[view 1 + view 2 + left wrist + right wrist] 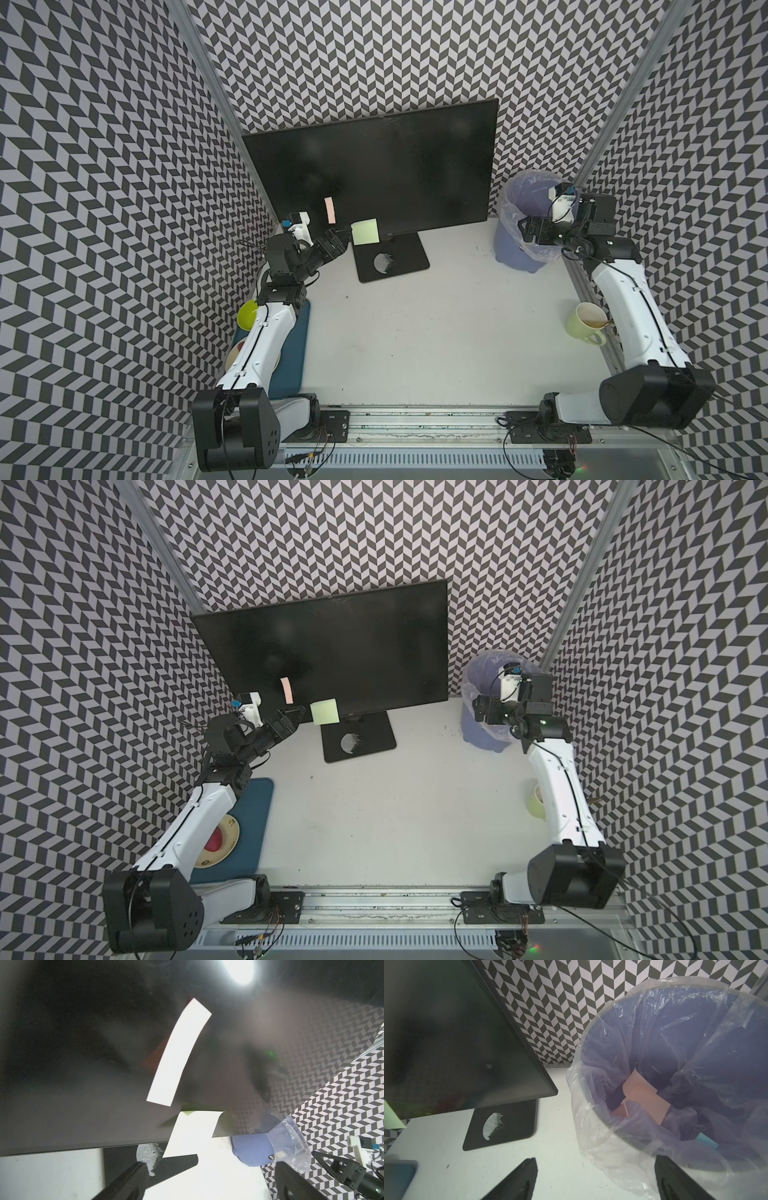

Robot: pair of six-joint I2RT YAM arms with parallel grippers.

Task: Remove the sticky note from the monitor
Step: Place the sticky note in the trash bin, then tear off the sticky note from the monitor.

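The left hand (344, 235), centre left in a top view, has its fingers spread wide with nothing between them. Its tips sit just beside the green sticky note (365, 231) hanging off the lower edge of the monitor (395, 166), but it seems to be lining up to pinch the pink one. The pink sticky note (330, 210) clings to the screen just above, curling away from it. At the right of the frame, the right hand (523, 229) hovers spread and empty over the lined bin (591, 1028). Pink notes (645, 1097) lie inside, so this is apparently the drop point.
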